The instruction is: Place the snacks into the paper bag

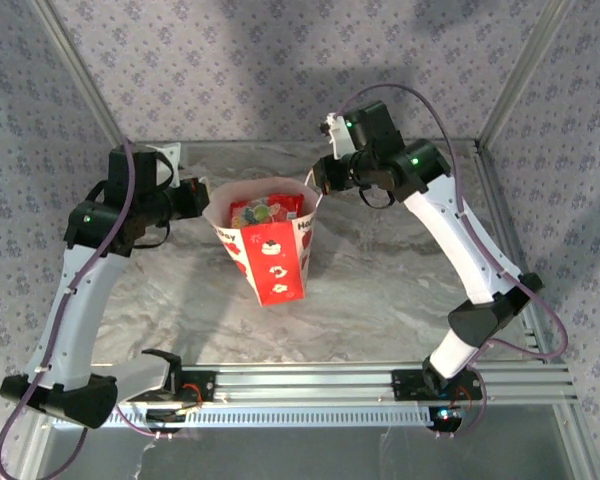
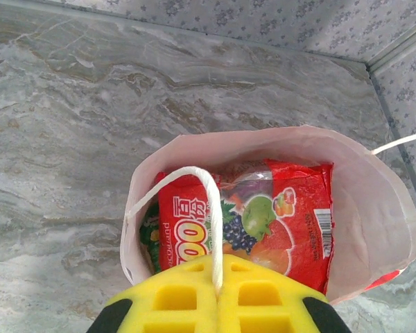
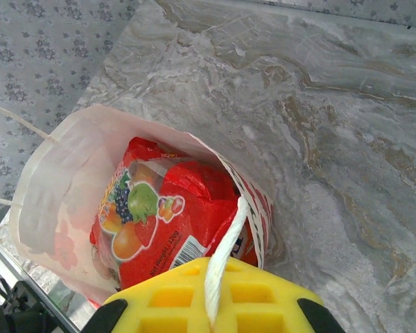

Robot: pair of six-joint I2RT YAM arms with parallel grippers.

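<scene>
Step in hand: the paper bag (image 1: 275, 265) stood upright mid-tabletop with the snacks (image 1: 265, 212) already inside, so I took the packing for done, or nearly so.
Next move: I judged it called for care with the cords. A joint lift would want both arms rising evenly, or the bag would tip. A release would want the handles dropped outside the mouth.
Room: flower-patterned walls (image 1: 230, 60) closed in three sides, with a metal frame post (image 1: 520, 70) at the back right corner.
Tabletop (image 1: 380, 300): grey marbled sheet, lightly creased.
Bag mouth: open wide, with a red fruit-print packet (image 2: 284, 222) on top.
Left gripper (image 2: 218, 277): at the bag's left rim, its jaws closed tight on the left cord handle (image 2: 187, 173).
Right gripper (image 3: 209, 277): at the right rim, its jaws likewise closed, on the right cord handle (image 3: 229, 243).
</scene>
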